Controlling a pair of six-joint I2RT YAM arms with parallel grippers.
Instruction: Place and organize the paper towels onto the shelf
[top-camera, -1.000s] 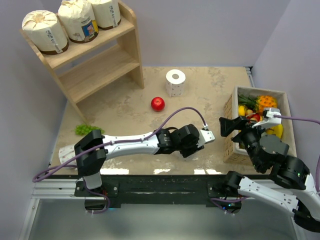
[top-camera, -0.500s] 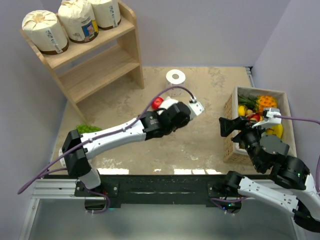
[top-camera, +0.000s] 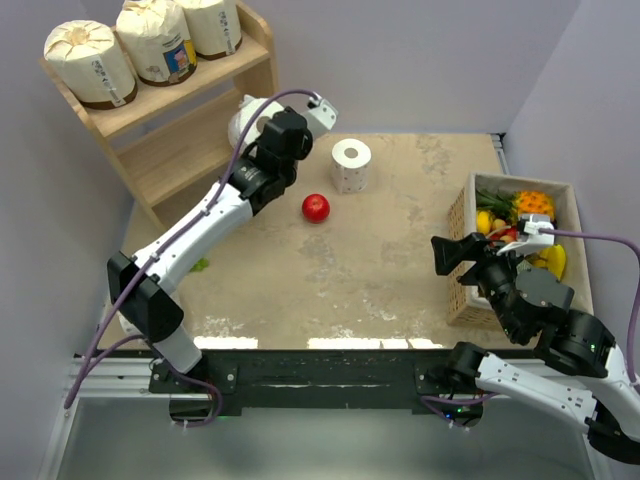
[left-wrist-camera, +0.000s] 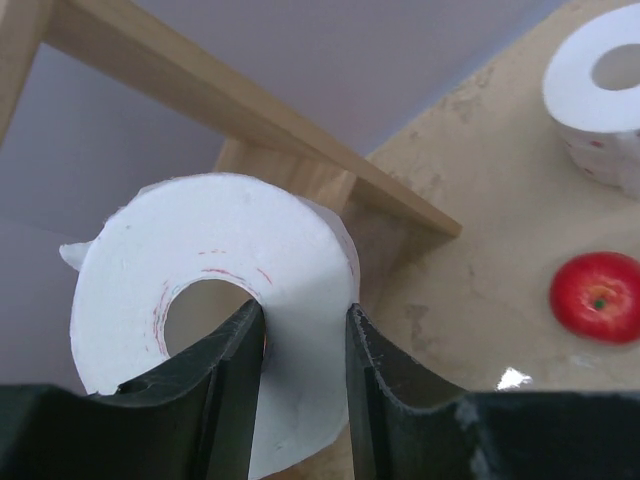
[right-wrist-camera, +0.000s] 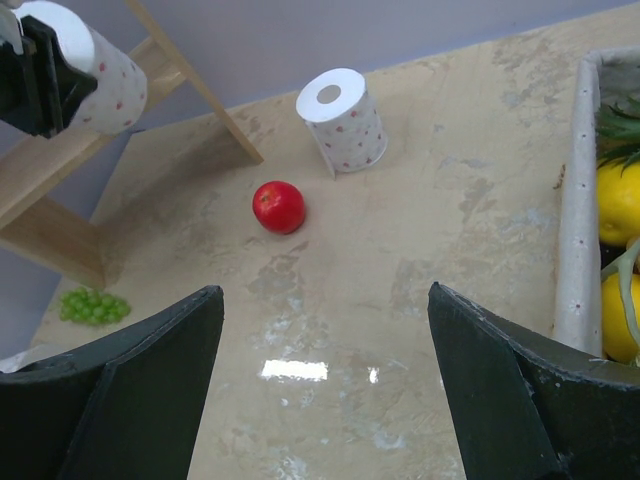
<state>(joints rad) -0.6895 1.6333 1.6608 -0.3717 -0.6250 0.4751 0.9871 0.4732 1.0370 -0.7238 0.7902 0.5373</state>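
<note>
From the overhead view, the wooden shelf (top-camera: 205, 130) stands at the far left with three wrapped rolls (top-camera: 150, 40) side by side on its top tier. Their labels are brown and blue, and the print is too small to read. At the right edge a pale box (top-camera: 458, 235) is filled with yellow and orange fruit (top-camera: 528, 206) and green leaves. The left end effector (top-camera: 256, 126) is clamped on a bare white roll, the held roll (top-camera: 243, 117), at the shelf's right side panel, level with the middle tier. A second bare roll, the standing roll (top-camera: 351, 165), is upright on the mottled beige counter (top-camera: 380, 290), with a red apple (top-camera: 316, 208) near it. Green grapes (top-camera: 200, 264) peek out beside the left arm. The walls (top-camera: 420, 60) are pale lilac.

The left wrist view shows one finger (left-wrist-camera: 235, 390) inside the held roll's (left-wrist-camera: 140, 270) hollow core and the other outside, pinching its wall just beside a shelf board (left-wrist-camera: 250, 110).

In the right wrist view the right end effector (right-wrist-camera: 322, 295) is spread wide and grips nothing. Beyond it are the apple (right-wrist-camera: 279, 207), the red-dotted standing roll (right-wrist-camera: 343, 120) and the grapes (right-wrist-camera: 93, 305). Lemons lie inside the box wall (right-wrist-camera: 580, 200).
</note>
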